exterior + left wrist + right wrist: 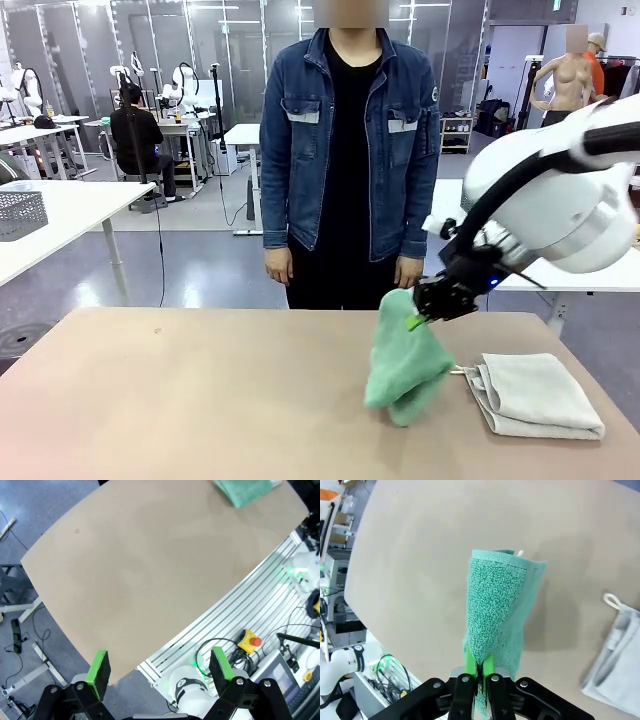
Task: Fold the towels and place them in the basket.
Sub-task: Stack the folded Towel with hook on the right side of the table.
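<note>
Mint green towel (pixel 405 362) is pinched at its top edge by the right gripper (pixel 418 318), jaws pressed together on the cloth; long axis hangs straight down, lower end clear of the table (pixel 200 400), just beside the folded off-white towel (pixel 535 395) (left gripper (pixel 160 667) spread wide, well apart)

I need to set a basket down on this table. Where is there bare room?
The table's whole left and middle is bare, up to the mint green towel hanging from the right gripper. The right end is crowded: the folded off-white towel lies there.
</note>
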Robot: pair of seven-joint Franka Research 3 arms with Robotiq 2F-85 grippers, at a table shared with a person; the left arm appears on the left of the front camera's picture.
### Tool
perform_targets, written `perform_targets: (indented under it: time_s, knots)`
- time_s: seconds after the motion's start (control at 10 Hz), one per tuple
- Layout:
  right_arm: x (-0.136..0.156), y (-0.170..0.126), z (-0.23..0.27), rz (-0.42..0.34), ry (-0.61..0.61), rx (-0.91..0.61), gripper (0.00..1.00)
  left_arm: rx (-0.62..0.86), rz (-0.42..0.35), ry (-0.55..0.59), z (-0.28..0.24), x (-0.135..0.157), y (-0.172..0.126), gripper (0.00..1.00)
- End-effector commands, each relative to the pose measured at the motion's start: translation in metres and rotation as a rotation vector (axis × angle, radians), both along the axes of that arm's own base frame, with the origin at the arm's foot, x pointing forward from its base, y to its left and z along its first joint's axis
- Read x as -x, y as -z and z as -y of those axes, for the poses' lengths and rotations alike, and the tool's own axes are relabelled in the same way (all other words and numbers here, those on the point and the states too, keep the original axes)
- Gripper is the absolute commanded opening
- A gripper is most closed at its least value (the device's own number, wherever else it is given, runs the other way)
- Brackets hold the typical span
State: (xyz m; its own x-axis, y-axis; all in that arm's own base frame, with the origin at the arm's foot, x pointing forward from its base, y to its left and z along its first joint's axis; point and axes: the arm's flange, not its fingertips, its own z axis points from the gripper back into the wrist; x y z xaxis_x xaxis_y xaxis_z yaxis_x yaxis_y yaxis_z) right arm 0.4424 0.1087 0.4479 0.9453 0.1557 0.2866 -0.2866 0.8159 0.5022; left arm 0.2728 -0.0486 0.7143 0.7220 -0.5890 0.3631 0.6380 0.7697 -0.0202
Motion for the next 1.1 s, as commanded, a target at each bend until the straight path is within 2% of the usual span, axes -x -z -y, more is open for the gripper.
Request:
perform_targets:
  time_s: [0.0, 0.2, 0.4, 0.8, 1.0]
  knots:
    - [0.002, -0.02, 0.034, 0.021, -0.074, -0.028, 0.06, 0.0, 0.02, 0.007, 0.0, -0.001, 0.002, 1.0]
    - [0.001, -0.025, 0.079, 0.04, -0.096, -0.069, 0.06, 0.0, 0.02, 0.007, 0.0, -0.001, 0.002, 1.0]
    - [0.001, -0.018, 0.115, 0.04, -0.114, -0.083, 0.06, 0.0, 0.02, 0.007, 0.0, -0.001, 0.002, 1.0]
    - [-0.008, 0.019, 0.168, 0.087, -0.053, -0.067, 0.06, 0.0, 0.02, 0.007, 0.0, -0.001, 0.002, 1.0]
    - [-0.006, 0.028, 0.189, 0.078, 0.026, 0.02, 0.06, 0.0, 0.02, 0.007, 0.0, -0.001, 0.002, 1.0]
